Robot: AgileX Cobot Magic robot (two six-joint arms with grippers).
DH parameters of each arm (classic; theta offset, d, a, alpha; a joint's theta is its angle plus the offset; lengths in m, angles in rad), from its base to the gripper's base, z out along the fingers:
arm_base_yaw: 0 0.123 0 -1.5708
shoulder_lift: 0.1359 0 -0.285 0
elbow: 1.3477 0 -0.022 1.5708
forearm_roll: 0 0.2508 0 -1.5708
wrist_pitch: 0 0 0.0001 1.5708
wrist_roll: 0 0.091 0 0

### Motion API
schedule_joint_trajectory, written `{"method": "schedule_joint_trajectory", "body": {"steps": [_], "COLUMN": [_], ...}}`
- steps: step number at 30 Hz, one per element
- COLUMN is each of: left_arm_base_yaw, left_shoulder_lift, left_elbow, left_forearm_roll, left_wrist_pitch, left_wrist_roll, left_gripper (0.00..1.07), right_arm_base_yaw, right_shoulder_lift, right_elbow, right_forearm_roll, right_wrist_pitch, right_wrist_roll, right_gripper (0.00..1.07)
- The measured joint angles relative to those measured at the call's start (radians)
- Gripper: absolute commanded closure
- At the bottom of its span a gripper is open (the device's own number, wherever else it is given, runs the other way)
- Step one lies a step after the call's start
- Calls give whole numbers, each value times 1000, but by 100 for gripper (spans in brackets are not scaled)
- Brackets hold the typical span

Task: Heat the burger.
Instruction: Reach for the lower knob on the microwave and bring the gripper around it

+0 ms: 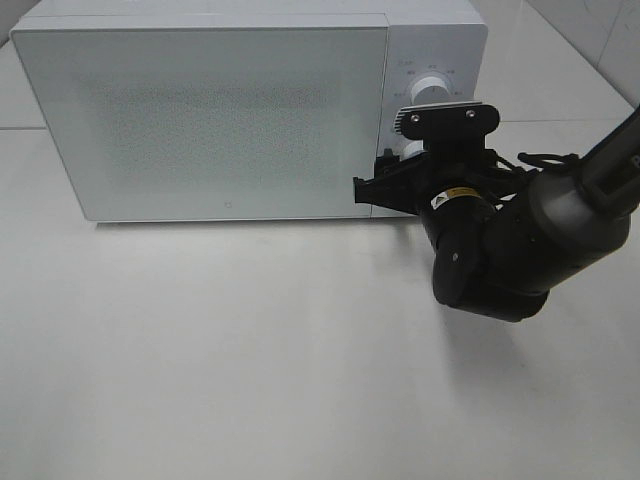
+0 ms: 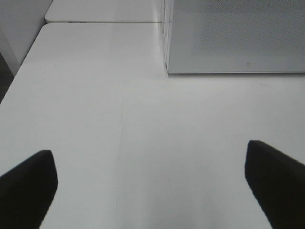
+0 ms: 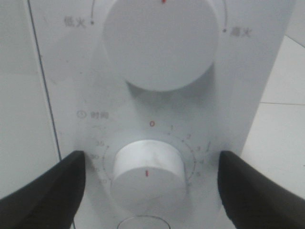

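Right arm [image 1: 520, 245]: black and bent at the elbow, it reaches in from the right edge of the high view.
Right wrist [image 1: 450, 195]: roughly level, with the camera bracket [image 1: 445, 120] on top.
Right gripper [image 3: 151, 162]: the jaws stand wide apart and both black fingers [image 3: 47, 191] point straight ahead (nothing is clamped).
Left gripper [image 2: 148, 150]: the jaws are spread fully, tilted downward and holding nothing.

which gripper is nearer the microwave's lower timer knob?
Right. The right gripper is at the timer knob, open fingers flanking it. The left gripper hangs over bare table off the far corner of the microwave door.
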Motion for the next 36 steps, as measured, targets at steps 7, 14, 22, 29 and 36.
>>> {"method": "schedule_joint_trajectory", "body": {"steps": [7, 14, 22, 29, 36], "left_arm_base_yaw": [0, 0, 0, 0, 0], "left_shoulder_lift": [0, 0, 0, 0, 0], "left_elbow": [0, 0, 0, 0, 0], "left_forearm_roll": [0, 0, 0, 0, 0], "left_wrist_pitch": [0, 0, 0, 0, 0], "left_wrist_roll": [0, 0, 0, 0, 0], "left_gripper": [6, 6, 6, 6, 6], "right_arm_base_yaw": [1, 13, 21, 22, 22], "right_shoulder_lift": [15, 20, 21, 21, 21], "right_elbow": [-8, -15, -18, -18, -18], "right_forearm_roll": [10, 16, 28, 28, 44], "right_wrist_pitch": [2, -4, -20, -24, -27], "right_wrist_roll": [5, 22, 22, 22, 21], "right_gripper": [34, 34, 37, 61, 107]}}
